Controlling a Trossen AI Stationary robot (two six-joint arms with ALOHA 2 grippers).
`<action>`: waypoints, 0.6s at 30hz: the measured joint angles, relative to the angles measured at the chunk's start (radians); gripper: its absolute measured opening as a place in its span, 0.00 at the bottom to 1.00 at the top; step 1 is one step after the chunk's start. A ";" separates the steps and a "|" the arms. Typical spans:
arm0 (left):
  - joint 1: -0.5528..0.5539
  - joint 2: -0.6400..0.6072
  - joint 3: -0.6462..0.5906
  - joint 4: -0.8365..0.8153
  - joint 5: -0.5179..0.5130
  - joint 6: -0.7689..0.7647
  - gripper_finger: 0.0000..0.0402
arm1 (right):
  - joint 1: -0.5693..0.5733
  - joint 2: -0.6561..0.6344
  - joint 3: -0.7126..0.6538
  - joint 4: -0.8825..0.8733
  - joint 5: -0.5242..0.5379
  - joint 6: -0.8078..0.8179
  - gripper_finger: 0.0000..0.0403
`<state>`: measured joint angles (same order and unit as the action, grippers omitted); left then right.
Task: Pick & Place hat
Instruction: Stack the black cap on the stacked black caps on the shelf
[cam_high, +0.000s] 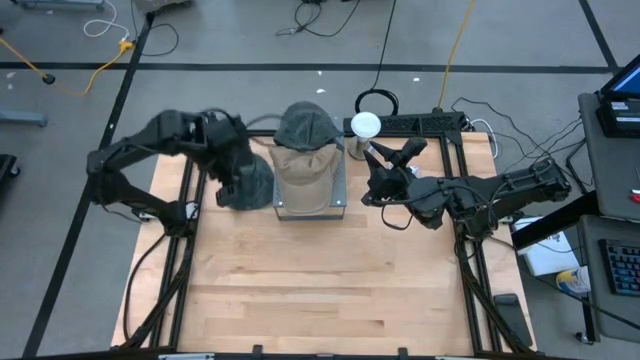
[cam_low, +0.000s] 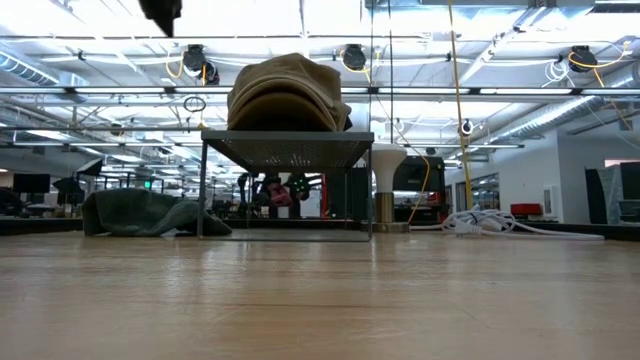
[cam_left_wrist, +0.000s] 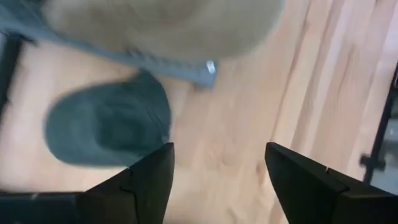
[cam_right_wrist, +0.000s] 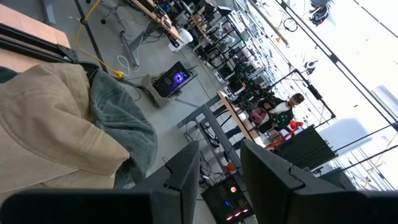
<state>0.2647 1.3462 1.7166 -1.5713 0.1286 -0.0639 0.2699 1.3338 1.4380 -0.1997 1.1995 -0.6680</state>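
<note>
A dark green hat (cam_high: 258, 186) (cam_low: 150, 213) (cam_left_wrist: 109, 127) lies flat on the table, just left of a small metal rack (cam_low: 288, 140). On the rack rest a tan hat (cam_high: 305, 168) (cam_low: 288, 95) (cam_right_wrist: 43, 124) and a grey-green hat (cam_high: 306, 125) (cam_right_wrist: 121, 124). My left gripper (cam_high: 230, 176) (cam_left_wrist: 217, 149) hangs open above the table beside the dark green hat, pointing steeply down and touching nothing. My right gripper (cam_high: 368, 190) (cam_right_wrist: 221, 155) is held level to the right of the rack, its fingers apart with nothing between them.
A white mushroom-shaped stand (cam_high: 365, 125) (cam_low: 385, 165) is behind the rack's right corner. Cables (cam_low: 490, 222) lie at the table's far right. Black frame rails (cam_high: 185, 215) run along both table sides. The near half of the wooden table (cam_high: 320, 290) is bare.
</note>
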 joint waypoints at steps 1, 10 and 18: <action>-0.016 -0.007 -0.030 -0.001 -0.001 -0.017 0.62 | 0.000 0.000 0.000 0.000 0.000 0.000 0.27; -0.129 -0.019 -0.282 0.017 -0.007 -0.091 0.56 | 0.000 0.000 0.000 -0.004 0.000 -0.002 0.27; -0.221 -0.019 -0.521 0.149 -0.108 0.043 0.56 | 0.000 0.000 0.000 -0.016 0.000 -0.029 0.27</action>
<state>0.0441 1.3273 1.1953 -1.4220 0.0208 -0.0209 0.2699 1.3338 1.4380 -0.2158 1.1995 -0.6967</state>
